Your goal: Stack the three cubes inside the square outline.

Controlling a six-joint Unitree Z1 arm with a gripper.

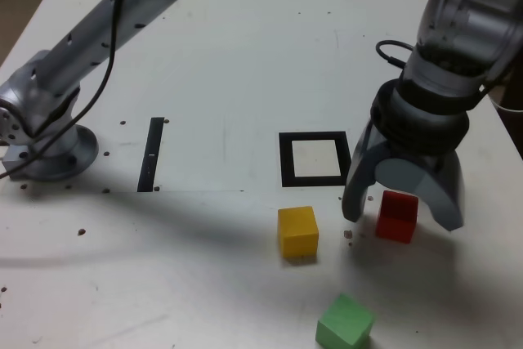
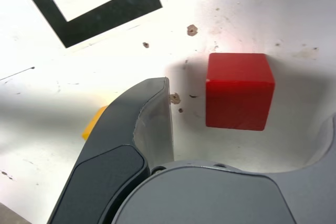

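The tool (image 1: 399,210) stands with its jaws spread wide, one on each side of the red cube (image 1: 397,217), gripping nothing yet. The cube sits on the white worktop (image 1: 221,63) in the gap between the jaws; in the wrist view the red cube (image 2: 239,91) shows bare worktop between it and the nearer jaw, so nothing appears to touch it.

The step in hand looks like the pick of the first cube: none of the three is in the square outline (image 1: 315,179) yet, and its white centre is bare. The outline lies just beside the tool, on the side toward the arm's base. The yellow cube (image 1: 297,231) rests near the tool on the exterior view's left of it, and the green cube (image 1: 346,321) lies farther off, toward the camera.

The next move probably calls for settling the jaws low enough around the red cube, keeping it centred, then closing squarely on two opposite faces so it does not twist.

The exterior view shows all three cubes, the whole outline, a narrow black strip (image 1: 151,154) well apart from the tool, and the arm's base (image 1: 45,145). The wrist view shows none of that layout, only a corner of the outline (image 2: 105,17) and a sliver of yellow (image 2: 93,121) behind one jaw, but it does show the clearance around the red cube and small specks on the worktop beside it.
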